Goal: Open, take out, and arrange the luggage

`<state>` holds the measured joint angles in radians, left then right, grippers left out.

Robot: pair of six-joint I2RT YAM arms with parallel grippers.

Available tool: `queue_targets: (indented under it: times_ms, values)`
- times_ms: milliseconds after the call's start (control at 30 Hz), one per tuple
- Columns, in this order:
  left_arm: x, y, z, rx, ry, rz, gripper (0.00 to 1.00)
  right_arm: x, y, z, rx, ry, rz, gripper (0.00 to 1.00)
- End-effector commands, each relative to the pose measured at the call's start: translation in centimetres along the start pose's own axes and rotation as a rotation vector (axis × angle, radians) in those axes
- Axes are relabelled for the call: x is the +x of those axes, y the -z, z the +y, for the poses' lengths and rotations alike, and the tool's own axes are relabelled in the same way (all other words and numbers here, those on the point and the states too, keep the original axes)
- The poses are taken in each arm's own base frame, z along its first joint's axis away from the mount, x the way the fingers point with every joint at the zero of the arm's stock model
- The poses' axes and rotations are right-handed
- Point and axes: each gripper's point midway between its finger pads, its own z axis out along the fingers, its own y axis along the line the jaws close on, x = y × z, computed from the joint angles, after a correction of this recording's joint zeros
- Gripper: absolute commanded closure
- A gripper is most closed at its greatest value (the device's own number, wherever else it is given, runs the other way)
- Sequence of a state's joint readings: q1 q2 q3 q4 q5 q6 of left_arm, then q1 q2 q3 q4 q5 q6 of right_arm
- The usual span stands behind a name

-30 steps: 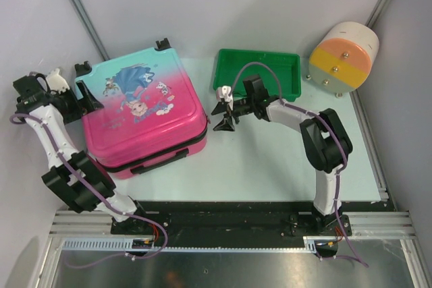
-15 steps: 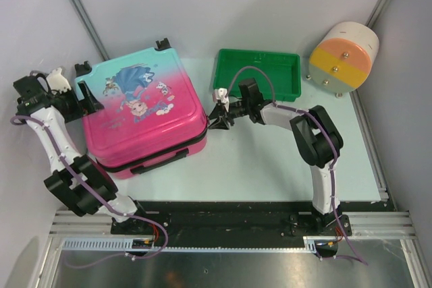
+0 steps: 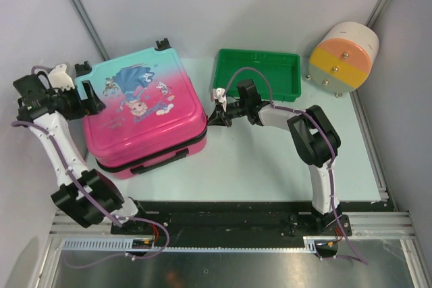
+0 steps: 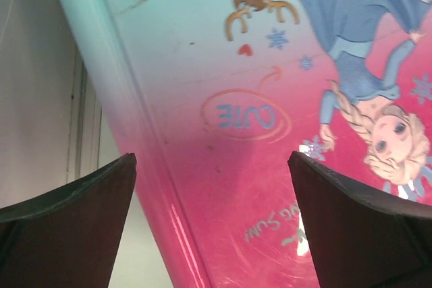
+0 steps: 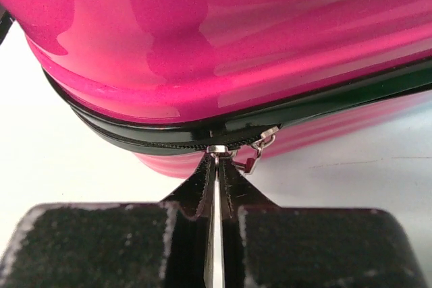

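my right hand (image 3: 214,119) is pinched tight on the zip pull (image 5: 214,166) at the 3 o'clock corner of the luggage (image 3: 145,116); the luggage lies flat and zipped at about 10 o'clock on the worktop (image 3: 270,160), printed lid up; my left hand (image 3: 91,97) hangs spread wide over the lid by its 9 o'clock edge, holding nothing; i cannot tell whether it touches the shell

the risks, as i judge them: the pull is a thin metal tab held only at the very tips, so a tug off the line of the zip (image 5: 135,141) could twist it flat or let it slip out; the track bends round the corner right here, and if i drag straight instead of following the curve the slider may jam; a second pull (image 5: 260,148) dangles just beside mine, toward 3 o'clock in my wrist view, and it could catch between my pads (image 5: 101,247) or foul the slider; the shell looks smooth and probably light, and with nothing pressing it down the whole luggage may slide or turn with my pull rather than unzip; if the left hand comes down to brace, its open fingers (image 4: 67,227) could skid on the glossy lid, or squeeze the halves together and stiffen the zip
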<state>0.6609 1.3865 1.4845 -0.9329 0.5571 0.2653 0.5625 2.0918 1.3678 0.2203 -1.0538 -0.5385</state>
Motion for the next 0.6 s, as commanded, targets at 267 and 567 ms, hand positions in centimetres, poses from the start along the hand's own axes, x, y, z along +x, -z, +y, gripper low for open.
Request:
queue_targets:
  times_ms: [267, 567]
  values:
    - [1.8, 4.7, -14.1, 0.181, -0.738, -0.132, 0.0, -2.2, 0.7, 2.9, 0.022, -0.22, 0.057, 1.0]
    - [9.6, 3.0, -20.9, 0.404, -1.069, -0.023, 0.0, -1.6, 0.6, 6.8, 0.079, -0.407, 0.074, 1.0]
